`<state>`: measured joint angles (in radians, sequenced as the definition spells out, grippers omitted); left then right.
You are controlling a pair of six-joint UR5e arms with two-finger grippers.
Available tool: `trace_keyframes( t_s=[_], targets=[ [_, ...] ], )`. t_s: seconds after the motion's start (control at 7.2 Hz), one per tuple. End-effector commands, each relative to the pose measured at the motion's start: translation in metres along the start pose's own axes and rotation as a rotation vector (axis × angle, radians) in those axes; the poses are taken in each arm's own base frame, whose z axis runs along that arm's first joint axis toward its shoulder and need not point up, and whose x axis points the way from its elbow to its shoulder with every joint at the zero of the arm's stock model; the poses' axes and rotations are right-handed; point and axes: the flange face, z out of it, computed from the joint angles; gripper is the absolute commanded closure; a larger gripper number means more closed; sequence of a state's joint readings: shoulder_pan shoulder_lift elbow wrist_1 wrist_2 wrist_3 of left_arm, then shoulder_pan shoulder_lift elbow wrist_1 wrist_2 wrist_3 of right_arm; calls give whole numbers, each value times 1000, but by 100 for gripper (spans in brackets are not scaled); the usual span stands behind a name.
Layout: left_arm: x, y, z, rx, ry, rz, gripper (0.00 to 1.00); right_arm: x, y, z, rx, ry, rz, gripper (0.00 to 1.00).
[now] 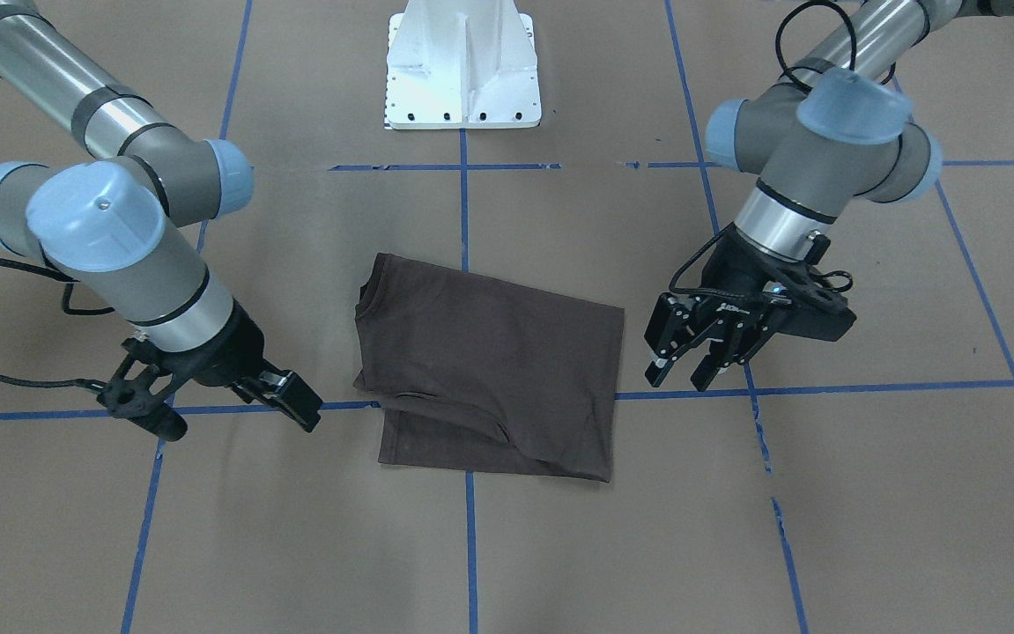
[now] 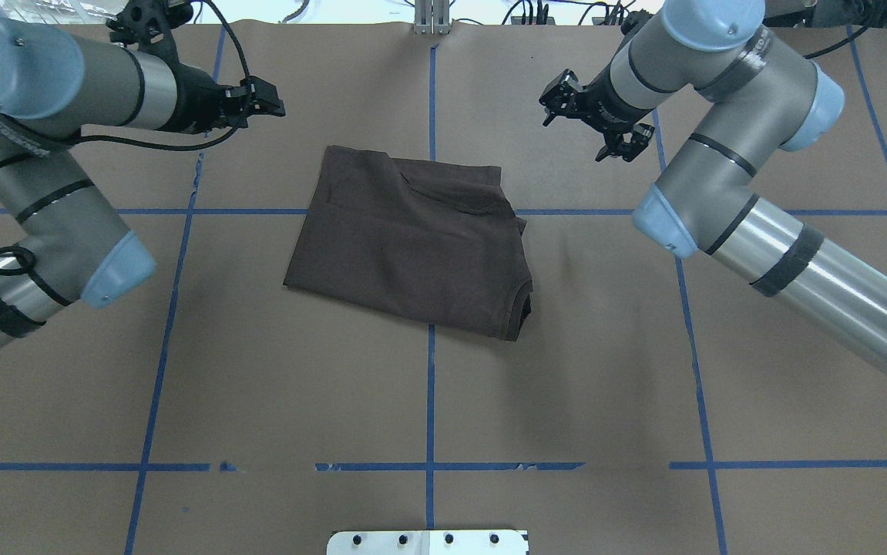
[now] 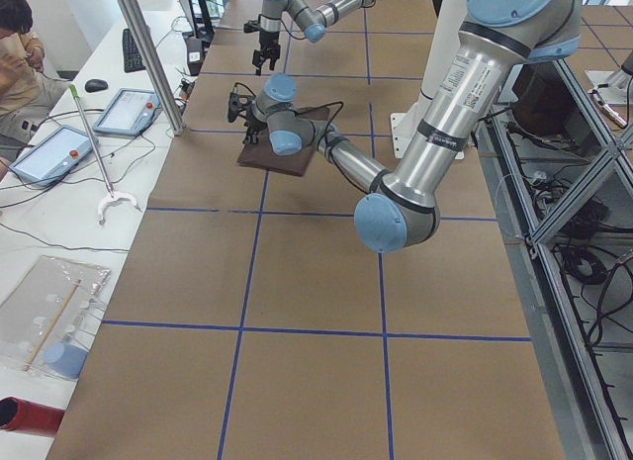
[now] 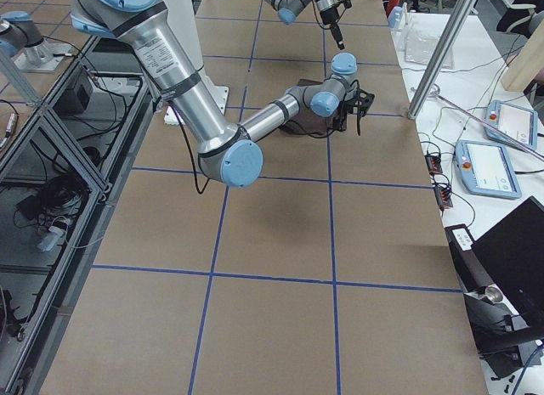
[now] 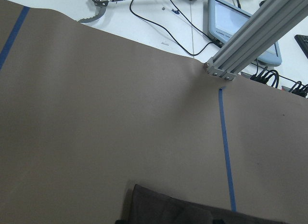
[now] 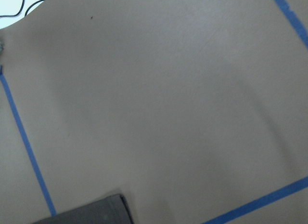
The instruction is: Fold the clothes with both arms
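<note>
The dark brown T-shirt lies folded into a rough rectangle at the middle of the table, also seen from overhead. Its ribbed collar sits at the corner nearest the robot. My left gripper hovers open just beside the shirt's edge and holds nothing; overhead, the left gripper is off the shirt's far left corner. My right gripper is wide open and empty on the other side, apart from the cloth; overhead, the right gripper is off the far right corner. The left wrist view catches only the shirt's edge.
Blue tape lines divide the brown table covering into squares. The white pedestal base is bolted at the robot's side. An aluminium post and tablets stand past the far edge, where a person sits.
</note>
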<state>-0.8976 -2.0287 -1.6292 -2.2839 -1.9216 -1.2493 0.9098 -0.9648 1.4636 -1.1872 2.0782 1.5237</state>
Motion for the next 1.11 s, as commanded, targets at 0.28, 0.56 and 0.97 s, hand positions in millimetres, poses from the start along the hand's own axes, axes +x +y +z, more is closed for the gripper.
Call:
trace_keyframes(
  t_s=[0.28, 0.56, 0.97],
  targets=[
    [-213, -60, -142, -50, -122, 330, 32, 215, -166, -110, 25, 60, -318, 0],
    [-303, -111, -219, -100, -317, 479, 0, 306, -222, -172, -19, 193, -483, 0],
    [-405, -114, -261, -339, -428, 363, 0, 398, -227, -191, -139, 226, -565, 0]
  ],
)
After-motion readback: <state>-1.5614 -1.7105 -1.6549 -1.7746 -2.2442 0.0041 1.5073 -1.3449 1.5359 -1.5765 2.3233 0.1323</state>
